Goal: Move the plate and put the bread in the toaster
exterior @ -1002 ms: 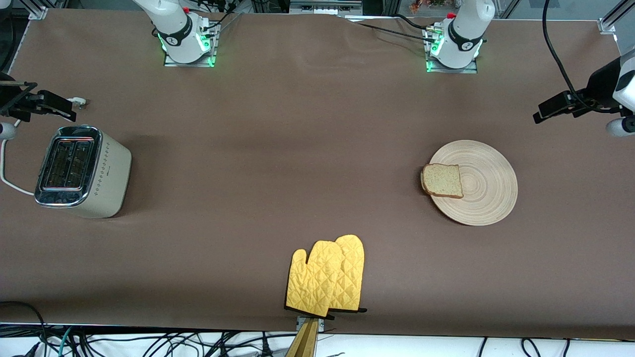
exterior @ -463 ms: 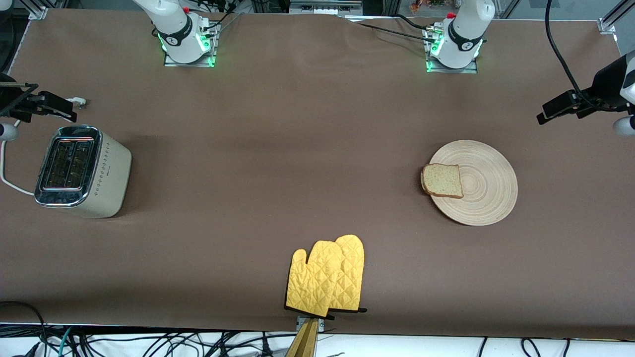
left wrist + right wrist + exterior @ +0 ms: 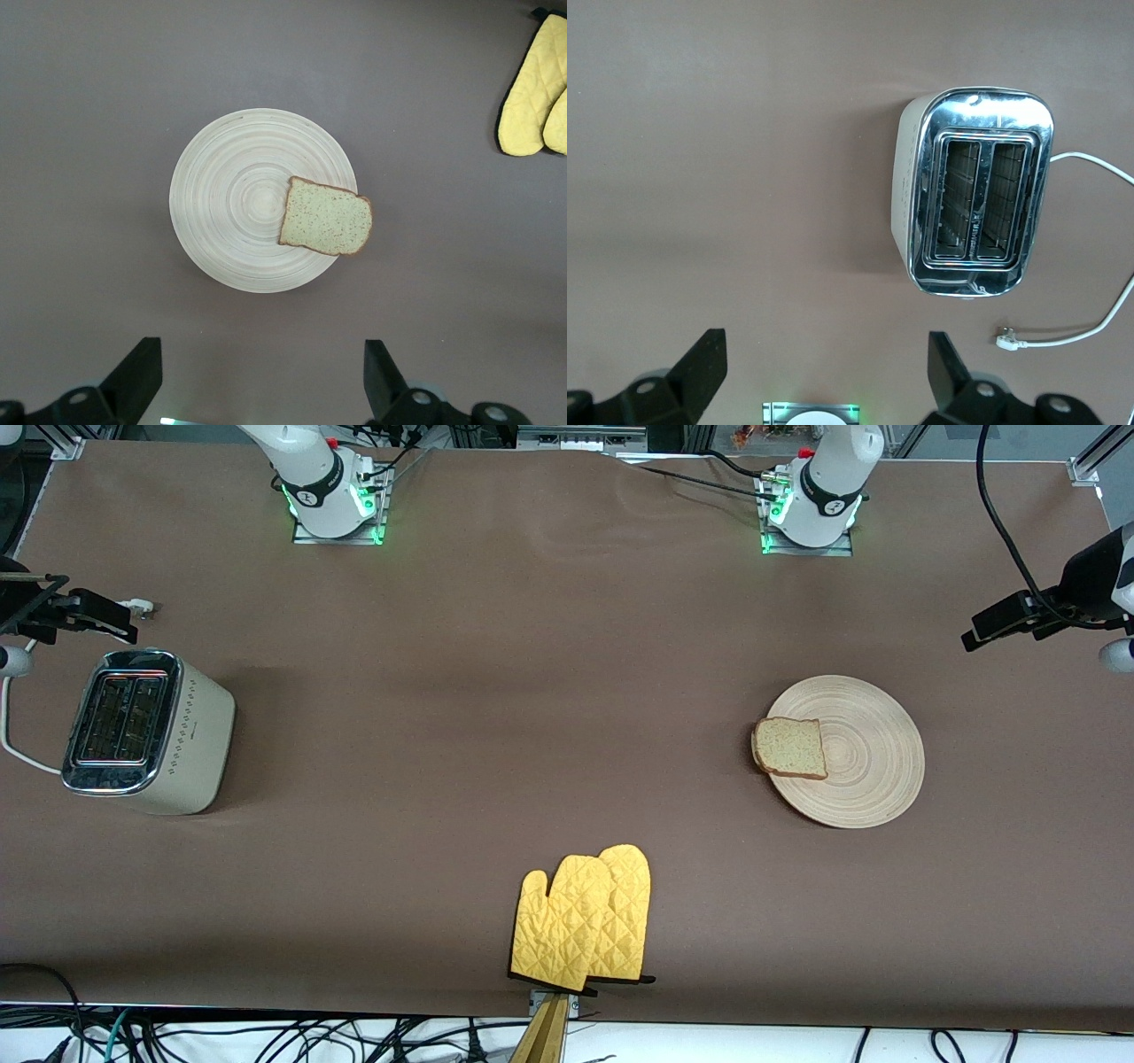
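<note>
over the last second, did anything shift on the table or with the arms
Only the left gripper moved: it drifted a little toward the left arm's end of the table and toward the front camera, jaws open, holding nothing. The right gripper waits open beside the toaster. The bread stays on the plate, the yellow oven mitts unmoved.

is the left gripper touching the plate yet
Apart. The left wrist view shows the left gripper open, with bare table between its fingertips and the plate; the bread lies untouched on it.
</note>
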`<state>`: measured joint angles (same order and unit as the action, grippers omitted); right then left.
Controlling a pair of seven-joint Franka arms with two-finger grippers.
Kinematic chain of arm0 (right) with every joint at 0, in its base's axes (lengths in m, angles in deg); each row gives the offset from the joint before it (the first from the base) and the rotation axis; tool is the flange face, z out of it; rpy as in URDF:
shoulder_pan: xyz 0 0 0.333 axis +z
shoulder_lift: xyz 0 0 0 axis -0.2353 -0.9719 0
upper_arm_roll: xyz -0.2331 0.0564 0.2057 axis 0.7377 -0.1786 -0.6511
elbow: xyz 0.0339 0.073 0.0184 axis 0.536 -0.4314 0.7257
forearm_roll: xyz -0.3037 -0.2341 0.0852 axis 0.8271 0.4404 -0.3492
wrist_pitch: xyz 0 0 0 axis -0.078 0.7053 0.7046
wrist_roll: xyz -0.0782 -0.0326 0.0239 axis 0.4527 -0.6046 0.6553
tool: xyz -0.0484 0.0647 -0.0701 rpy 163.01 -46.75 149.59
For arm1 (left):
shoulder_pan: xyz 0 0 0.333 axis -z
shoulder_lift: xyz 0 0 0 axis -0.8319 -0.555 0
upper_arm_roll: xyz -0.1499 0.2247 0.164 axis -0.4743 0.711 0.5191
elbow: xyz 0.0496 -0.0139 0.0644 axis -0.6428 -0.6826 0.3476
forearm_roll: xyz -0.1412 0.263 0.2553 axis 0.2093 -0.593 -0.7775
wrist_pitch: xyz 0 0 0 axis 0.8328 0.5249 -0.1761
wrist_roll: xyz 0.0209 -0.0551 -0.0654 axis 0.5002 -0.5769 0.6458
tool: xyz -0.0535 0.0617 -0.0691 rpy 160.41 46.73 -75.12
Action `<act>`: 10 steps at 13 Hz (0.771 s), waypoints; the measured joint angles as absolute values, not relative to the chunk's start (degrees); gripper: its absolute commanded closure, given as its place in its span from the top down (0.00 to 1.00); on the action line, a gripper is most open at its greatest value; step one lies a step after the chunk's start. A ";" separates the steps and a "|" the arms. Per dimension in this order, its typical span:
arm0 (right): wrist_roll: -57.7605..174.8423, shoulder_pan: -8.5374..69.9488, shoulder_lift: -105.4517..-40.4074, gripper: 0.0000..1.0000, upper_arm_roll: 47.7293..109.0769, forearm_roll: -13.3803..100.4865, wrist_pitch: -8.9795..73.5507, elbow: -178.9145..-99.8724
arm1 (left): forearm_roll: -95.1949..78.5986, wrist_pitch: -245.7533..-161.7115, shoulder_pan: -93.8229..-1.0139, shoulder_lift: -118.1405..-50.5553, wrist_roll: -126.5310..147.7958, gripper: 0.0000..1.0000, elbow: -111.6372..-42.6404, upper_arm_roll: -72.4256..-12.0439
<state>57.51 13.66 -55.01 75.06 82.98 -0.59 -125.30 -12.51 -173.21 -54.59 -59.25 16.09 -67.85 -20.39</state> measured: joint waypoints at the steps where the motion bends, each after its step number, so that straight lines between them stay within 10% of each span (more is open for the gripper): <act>1: 57.51 13.66 -55.02 1.00 75.06 82.98 -0.59 -125.30 | -13.91 -173.21 -54.45 -59.27 16.05 1.00 -67.83 -20.56; 10: 57.51 13.66 -55.03 1.00 75.06 82.98 -0.59 -125.30 | -15.21 -173.21 -54.06 -59.28 16.05 1.00 -67.75 -21.17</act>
